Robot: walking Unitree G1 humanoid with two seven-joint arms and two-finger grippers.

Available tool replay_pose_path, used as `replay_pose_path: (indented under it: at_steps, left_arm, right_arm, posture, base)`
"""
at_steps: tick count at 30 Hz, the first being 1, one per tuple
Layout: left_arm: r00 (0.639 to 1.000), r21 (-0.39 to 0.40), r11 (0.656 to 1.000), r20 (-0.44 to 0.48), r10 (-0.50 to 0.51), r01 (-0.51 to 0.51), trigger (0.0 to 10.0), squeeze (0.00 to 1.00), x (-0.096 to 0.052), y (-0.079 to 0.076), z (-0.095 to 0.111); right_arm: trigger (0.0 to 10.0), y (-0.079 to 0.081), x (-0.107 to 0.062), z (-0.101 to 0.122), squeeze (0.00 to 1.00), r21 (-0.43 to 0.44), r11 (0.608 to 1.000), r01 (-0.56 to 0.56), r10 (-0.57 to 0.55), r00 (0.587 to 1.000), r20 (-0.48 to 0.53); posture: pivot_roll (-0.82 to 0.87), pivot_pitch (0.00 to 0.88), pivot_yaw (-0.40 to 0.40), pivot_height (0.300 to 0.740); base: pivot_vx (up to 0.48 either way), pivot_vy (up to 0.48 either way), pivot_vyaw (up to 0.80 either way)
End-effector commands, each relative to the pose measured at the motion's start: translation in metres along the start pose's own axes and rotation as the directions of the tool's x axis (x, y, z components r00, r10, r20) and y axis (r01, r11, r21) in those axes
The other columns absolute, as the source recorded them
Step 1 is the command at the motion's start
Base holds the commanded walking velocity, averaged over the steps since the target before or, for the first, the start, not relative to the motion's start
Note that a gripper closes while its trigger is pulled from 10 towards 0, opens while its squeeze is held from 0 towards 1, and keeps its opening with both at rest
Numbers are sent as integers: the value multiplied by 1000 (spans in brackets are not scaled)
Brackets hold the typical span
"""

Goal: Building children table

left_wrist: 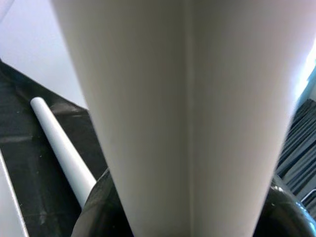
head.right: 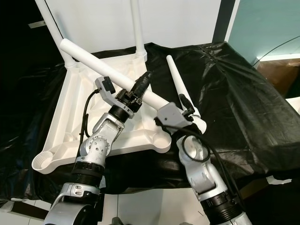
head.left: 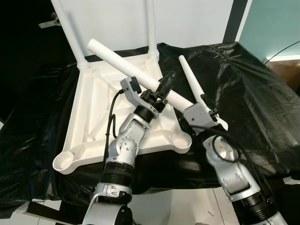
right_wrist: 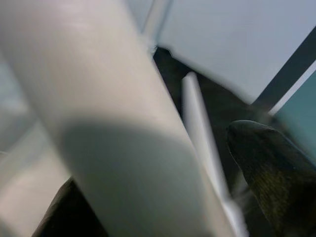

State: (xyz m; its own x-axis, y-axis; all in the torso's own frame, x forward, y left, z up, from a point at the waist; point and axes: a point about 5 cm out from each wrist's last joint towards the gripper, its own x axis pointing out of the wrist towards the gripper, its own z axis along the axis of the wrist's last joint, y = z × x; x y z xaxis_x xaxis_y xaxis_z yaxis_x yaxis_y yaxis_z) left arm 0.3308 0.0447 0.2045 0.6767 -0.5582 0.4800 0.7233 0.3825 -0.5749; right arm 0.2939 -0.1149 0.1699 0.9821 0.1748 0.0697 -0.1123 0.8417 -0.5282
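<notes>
1. Left eye view is showing the third-leg step in hand: the tabletop (head.left: 101, 101) is lying upside down on the black sheet (head.left: 253, 93), with two legs (head.left: 151, 28) already standing in its far corner sockets.
2. The left gripper (head.left: 165, 89) is pinching a loose leg (head.left: 140, 77) about midway, its black fingers pressed against the tube, which is slanting from far left above the tabletop down toward the near right corner.
3. The right gripper (head.left: 208, 107) is sitting at that leg's lower end by the near right socket (head.left: 180, 139); its black finger (right_wrist: 269, 163) is lying beside the tube, but whether it is clamping cannot be told.
4. A fourth leg (head.left: 192, 79) is lying on the sheet, right of the tabletop and just beyond the right gripper.
5. Next, judging by the layout, the held leg is needing to be tipped upright and its end centred over the near right socket before pressing in; the near left socket (head.left: 65, 161) is also waiting open.
6. Legs are looking like smooth, matte white plastic tubes, slightly tapered with rounded tips, probably slippery in a pinch.
7. Tabletop underside is showing moulded ribs and round cup sockets; the sheet is glossy, crinkled film.
</notes>
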Motion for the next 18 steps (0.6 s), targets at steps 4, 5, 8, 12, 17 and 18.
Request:
replay_pose_path:
  at_steps: [4, 5, 8, 12, 17, 18]
  left_arm:
    - [997, 0, 997, 5, -77, 77, 0, 0, -1, -8, -1]
    - [997, 0, 997, 5, -77, 77, 0, 0, -1, -8, -1]
    - [997, -3, 997, 6, -77, 77, 0, 0, -1, -9, -2]
    - [997, -6, 997, 8, -75, 75, 0, 0, -2, -9, -2]
    - [998, -5, 998, 8, -57, 57, 0, 0, -3, -8, -1]
    - [998, -5, 998, 8, -57, 57, 0, 0, -3, -8, -1]
  right_arm:
    - [10000, -5, 5, -3, 0, 223, 968, -113, 133, 988, -75]
    - [10000, -5, 5, -3, 0, 223, 968, -113, 133, 988, -75]
    - [0, 1, 4, -6, 0, 265, 943, -200, 226, 972, -68]
    - [0, 4, 3, -7, 0, 280, 935, -219, 246, 967, -64]
    - [0, 7, 1, -5, 0, 319, 924, -213, 243, 968, -60]
    - [0, 7, 1, -5, 0, 319, 924, -213, 243, 968, -60]
  posture:
    - [-146, 30, 68, 740]
    - [-146, 30, 68, 740]
    - [-141, 32, 66, 740]
    - [-138, 33, 64, 740]
    - [-132, 35, 65, 740]
    - [-132, 35, 65, 740]
  base:
    - [0, 0, 0]
    - [0, 0, 0]
    - [0, 0, 0]
    - [0, 0, 0]
    - [0, 0, 0]
    - [0, 0, 0]
